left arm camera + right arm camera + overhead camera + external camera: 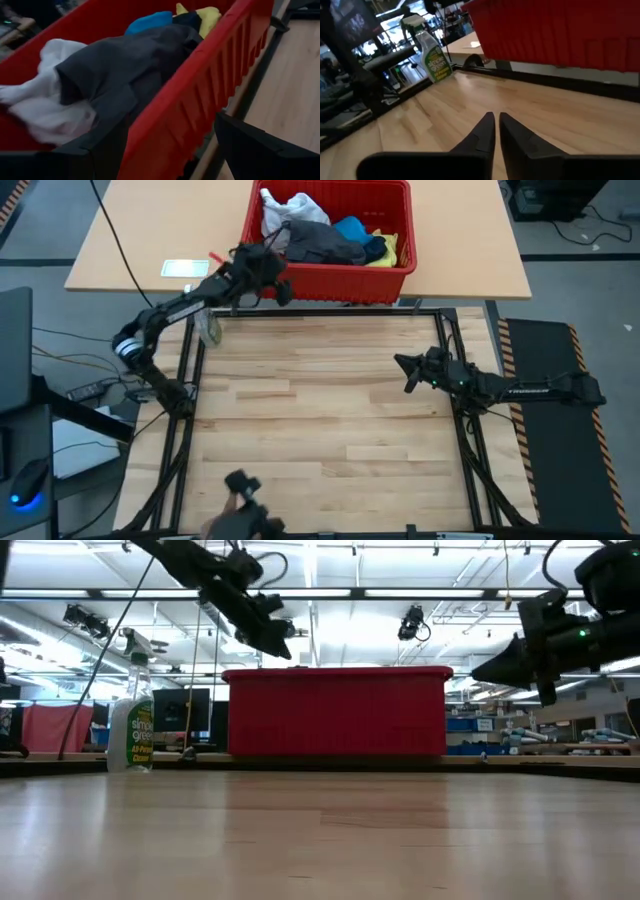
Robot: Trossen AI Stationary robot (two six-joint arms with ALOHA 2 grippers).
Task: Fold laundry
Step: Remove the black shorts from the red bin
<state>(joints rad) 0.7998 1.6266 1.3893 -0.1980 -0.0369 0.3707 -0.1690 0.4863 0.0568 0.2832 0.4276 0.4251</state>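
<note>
Currently all the laundry lies heaped inside the red basket (400,268), which stands beyond the far edge of the bench (320,410); nothing is laid out for folding yet. The grey garment (125,70) lies on top of the heap, with the white garment (45,107) beside it and the blue garment (149,21) and yellow garment (207,15) toward the basket's other end.

The left hand (262,270) is held over the basket's near-left corner, fingers spread astride the rim and holding nothing, probably positioned to reach for the grey garment. Its arm stretches diagonally from its base toward the basket.

The right hand (408,370) waits above the bench, well apart from the basket, fingers nearly pressed together and empty.
</note>
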